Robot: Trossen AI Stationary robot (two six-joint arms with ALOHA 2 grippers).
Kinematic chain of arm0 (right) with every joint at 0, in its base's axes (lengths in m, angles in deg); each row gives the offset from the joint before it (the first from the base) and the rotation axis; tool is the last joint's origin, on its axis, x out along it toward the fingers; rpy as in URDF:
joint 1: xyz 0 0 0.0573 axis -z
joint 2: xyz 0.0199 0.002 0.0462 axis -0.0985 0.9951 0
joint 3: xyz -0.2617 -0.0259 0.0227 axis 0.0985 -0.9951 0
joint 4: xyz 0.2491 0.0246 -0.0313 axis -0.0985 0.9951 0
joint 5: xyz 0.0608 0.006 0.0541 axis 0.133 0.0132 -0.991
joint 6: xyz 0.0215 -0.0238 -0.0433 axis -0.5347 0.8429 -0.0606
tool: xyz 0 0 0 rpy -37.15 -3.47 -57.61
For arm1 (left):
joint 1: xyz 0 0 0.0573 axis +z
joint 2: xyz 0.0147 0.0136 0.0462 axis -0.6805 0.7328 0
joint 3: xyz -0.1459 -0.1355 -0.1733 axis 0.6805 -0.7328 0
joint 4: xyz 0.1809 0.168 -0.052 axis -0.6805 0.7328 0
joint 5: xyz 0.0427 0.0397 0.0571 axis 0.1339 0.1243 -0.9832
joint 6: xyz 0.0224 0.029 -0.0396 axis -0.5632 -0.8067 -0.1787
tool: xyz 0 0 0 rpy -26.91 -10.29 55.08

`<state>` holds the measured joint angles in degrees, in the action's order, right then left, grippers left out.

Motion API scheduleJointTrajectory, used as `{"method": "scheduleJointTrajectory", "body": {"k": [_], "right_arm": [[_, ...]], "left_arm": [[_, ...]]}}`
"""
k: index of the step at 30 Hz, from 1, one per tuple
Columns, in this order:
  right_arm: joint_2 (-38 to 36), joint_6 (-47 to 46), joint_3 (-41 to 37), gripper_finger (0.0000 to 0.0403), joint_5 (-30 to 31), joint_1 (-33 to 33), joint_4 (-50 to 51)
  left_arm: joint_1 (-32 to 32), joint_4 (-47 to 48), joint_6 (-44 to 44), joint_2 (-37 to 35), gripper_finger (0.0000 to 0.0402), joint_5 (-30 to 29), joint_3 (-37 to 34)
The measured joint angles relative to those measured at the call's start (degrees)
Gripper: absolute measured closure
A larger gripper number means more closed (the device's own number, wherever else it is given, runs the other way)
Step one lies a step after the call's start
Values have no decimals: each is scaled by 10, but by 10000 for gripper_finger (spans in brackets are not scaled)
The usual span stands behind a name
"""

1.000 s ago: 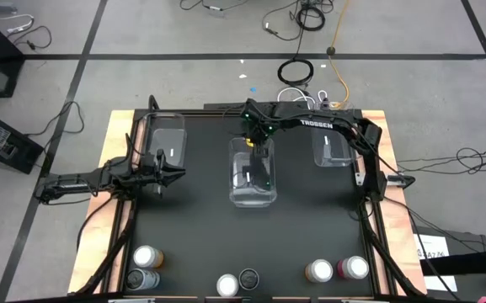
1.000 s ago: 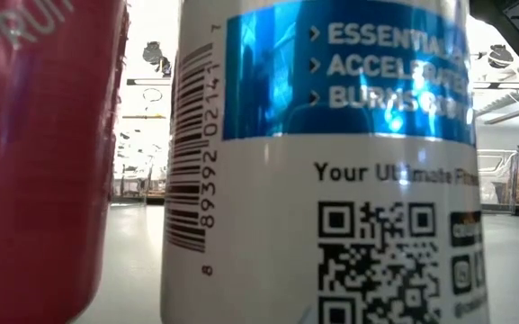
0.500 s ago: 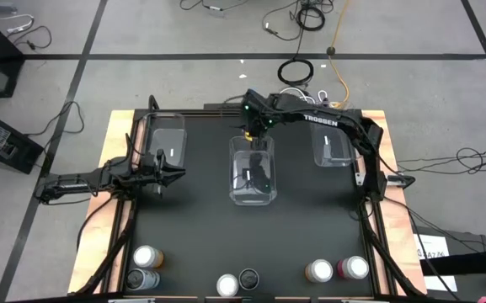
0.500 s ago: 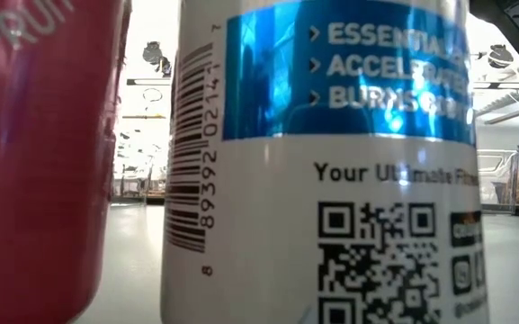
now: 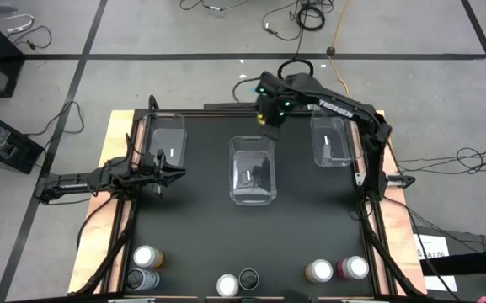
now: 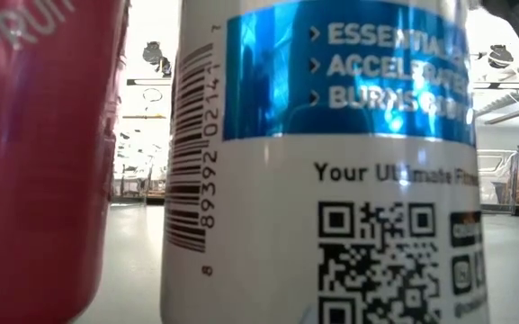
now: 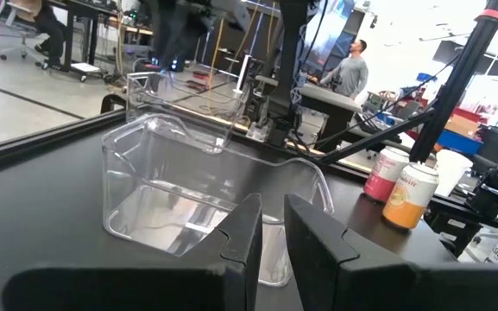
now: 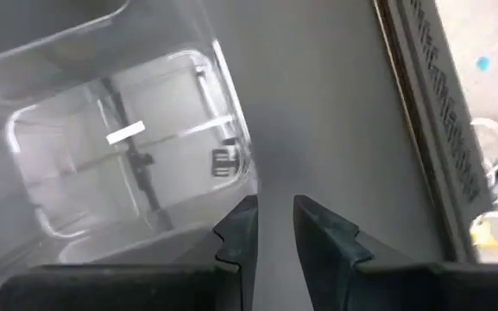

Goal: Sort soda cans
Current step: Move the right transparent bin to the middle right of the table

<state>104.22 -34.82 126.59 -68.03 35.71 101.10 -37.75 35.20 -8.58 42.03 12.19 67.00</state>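
all six soda cans (image 5: 247, 283) stand unsorted along the near edge of the surface (image 5: 200, 227); three clear bins (image 5: 252, 171) sit empty. both the right claw (image 5: 269, 118) and left claw (image 5: 171, 169), nearly shut, hold nothing.

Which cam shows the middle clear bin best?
The high view: the whole middle bin shows from above, empty, between the two other bins. The left wrist view shows a clear bin side-on past the left gripper, but which bin is uncertain. The right wrist view looks down into the middle bin. The low view is blocked by cans.
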Motion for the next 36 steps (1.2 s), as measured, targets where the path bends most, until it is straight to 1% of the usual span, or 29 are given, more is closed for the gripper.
{"method": "scheduleJointTrajectory", "body": {"k": [2, 4, 8, 9, 12, 14, 16, 19, 22, 26, 31, 36], "right_arm": [[-42, -21, -41, 332, 1, 14, -21], [-94, -45, -98, 332, 1, 27, -51], [-211, -113, -249, 332, 16, 44, -144], [-241, -138, -290, 332, 33, 45, -177], [-318, -213, -405, 332, 114, 46, -266], [-354, -261, -465, 332, 163, 47, -304], [-380, -298, -509, 332, 186, 49, -325], [-396, -338, -546, 331, 187, 58, -348], [-391, -364, -561, 318, 190, 73, -351], [-360, -389, -569, 276, 183, 98, -338], [-325, -387, -569, 222, 180, 120, -336], [-296, -386, -569, 196, 179, 131, -338]], "left_arm": [[0, 0, 0, 0, 338, 0, 0], [0, 0, 0, 0, 338, 0, 0], [0, 0, 0, 0, 338, 0, 0], [0, 0, 0, 0, 338, 0, 0], [0, 0, 0, 0, 338, 0, 0], [0, 0, 0, 0, 338, 0, 0], [0, 0, 0, 0, 338, 0, 0], [0, 0, 0, 0, 338, 0, 0], [0, 0, 0, 0, 338, 0, 0], [0, 0, 0, 0, 338, 0, 0], [0, 0, 0, 0, 338, 0, 0], [0, 0, 0, 0, 338, 0, 0]]}}
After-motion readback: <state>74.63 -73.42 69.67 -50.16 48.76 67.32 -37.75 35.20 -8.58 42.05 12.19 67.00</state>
